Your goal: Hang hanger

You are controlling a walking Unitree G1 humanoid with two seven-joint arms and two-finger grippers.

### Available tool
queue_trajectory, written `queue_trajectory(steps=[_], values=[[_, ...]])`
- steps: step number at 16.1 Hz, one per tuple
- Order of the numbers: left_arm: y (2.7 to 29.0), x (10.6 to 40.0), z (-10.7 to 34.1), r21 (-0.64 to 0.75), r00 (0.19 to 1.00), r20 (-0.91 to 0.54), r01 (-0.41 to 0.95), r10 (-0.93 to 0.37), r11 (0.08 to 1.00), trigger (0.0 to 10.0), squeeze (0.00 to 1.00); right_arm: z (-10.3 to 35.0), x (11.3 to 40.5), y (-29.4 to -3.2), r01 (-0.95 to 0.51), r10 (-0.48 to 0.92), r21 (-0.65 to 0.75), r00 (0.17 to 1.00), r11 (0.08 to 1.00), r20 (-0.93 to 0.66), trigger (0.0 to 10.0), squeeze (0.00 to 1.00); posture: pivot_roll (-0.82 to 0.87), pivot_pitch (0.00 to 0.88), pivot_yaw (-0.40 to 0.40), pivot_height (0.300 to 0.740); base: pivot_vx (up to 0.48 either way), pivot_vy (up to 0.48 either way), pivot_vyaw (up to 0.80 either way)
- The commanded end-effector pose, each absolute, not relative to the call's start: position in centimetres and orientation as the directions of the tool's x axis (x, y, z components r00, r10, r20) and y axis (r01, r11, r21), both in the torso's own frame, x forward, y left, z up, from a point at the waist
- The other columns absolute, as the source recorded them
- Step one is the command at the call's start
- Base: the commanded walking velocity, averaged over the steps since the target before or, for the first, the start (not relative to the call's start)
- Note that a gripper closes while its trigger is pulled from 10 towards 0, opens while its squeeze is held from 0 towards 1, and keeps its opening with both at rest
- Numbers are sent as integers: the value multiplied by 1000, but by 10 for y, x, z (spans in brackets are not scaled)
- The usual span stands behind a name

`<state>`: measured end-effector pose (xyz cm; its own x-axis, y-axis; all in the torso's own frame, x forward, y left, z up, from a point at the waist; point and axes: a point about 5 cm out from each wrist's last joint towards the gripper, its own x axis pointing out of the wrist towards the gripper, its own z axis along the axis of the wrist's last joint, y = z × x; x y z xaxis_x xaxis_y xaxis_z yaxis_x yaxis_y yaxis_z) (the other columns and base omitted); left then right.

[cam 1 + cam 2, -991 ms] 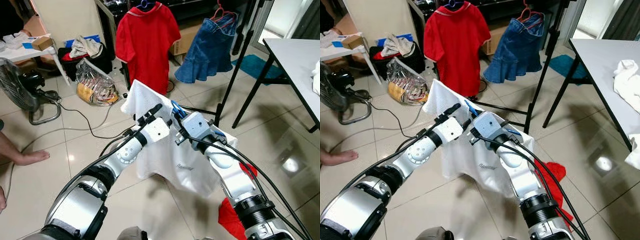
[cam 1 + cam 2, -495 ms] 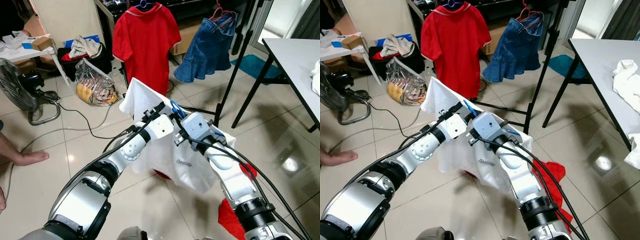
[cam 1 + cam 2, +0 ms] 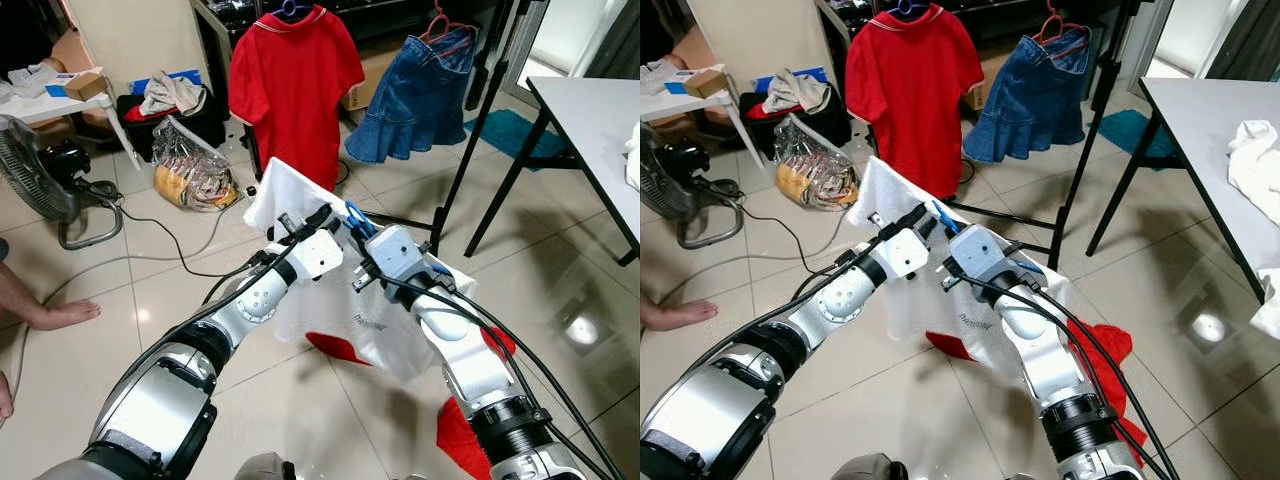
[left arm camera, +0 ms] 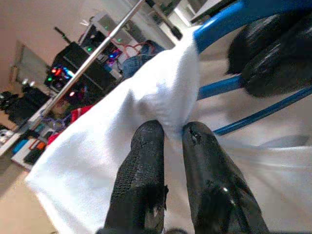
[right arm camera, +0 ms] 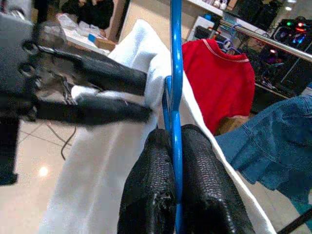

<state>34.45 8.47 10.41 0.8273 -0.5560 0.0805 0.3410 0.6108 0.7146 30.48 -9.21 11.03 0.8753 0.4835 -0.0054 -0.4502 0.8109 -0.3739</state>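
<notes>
Right gripper (image 5: 173, 146) clamped on the blue hanger (image 5: 174, 73), hook rising straight beyond its 2 fingers, while the left gripper (image 4: 168, 131) pinches the white shirt (image 3: 290, 195) beside it; the rail (image 5: 263, 41) lies well ahead, past both.

Home room: tiled floor (image 3: 150, 300), hung clothes (image 3: 293, 85), fan (image 3: 35, 180).

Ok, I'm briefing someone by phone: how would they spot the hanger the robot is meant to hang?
Find the two silver arms meeting mid-picture over the tiled floor, before the red polo shirt. Between them hangs a white T-shirt. The hanger is the thin blue one inside its collar, pinched by the right gripper; other hangers already hang on the rack.
</notes>
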Motion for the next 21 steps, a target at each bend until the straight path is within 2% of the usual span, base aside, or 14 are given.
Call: queue_trajectory(steps=[1,3,8,13,14,15,16,17,21], values=[[92,346,104,718,849,96,303,-520,627,0,0,116,311,-94,-429,465,-375,885,822,8,10000,0,82,0,53,740,0,0,0],[103,350,107,718,891,143,205,-430,665,0,0,114,311,-97,-421,451,-374,892,827,-7,10000,0,81,0,50,740,0,0,0],[115,353,112,726,912,196,112,-360,679,0,0,111,313,-101,-408,429,-364,903,837,-25,10000,0,83,0,49,740,0,0,0],[119,354,110,717,926,184,104,-331,689,0,0,112,313,-102,-405,427,-373,904,835,-27,10000,0,85,0,48,740,0,0,0],[116,353,108,693,924,163,142,-346,707,7451,0,115,313,-100,-410,438,-379,899,830,-12,10000,0,85,0,48,740,0,0,0],[112,351,106,660,916,149,188,-372,727,10000,0,118,312,-97,-418,453,-377,892,827,3,10000,0,85,0,45,740,0,0,0],[107,348,105,611,906,146,233,-397,756,10000,718,120,312,-96,-424,462,-379,887,823,12,10000,0,85,0,45,740,0,0,0],[103,345,104,538,897,150,279,-416,795,10000,1000,121,311,-94,-428,470,-384,883,818,17,10000,0,85,0,45,740,0,0,0],[91,336,94,487,850,97,414,-519,769,10000,1000,122,310,-92,-437,482,-390,876,810,21,10000,0,85,0,46,740,0,0,0]])
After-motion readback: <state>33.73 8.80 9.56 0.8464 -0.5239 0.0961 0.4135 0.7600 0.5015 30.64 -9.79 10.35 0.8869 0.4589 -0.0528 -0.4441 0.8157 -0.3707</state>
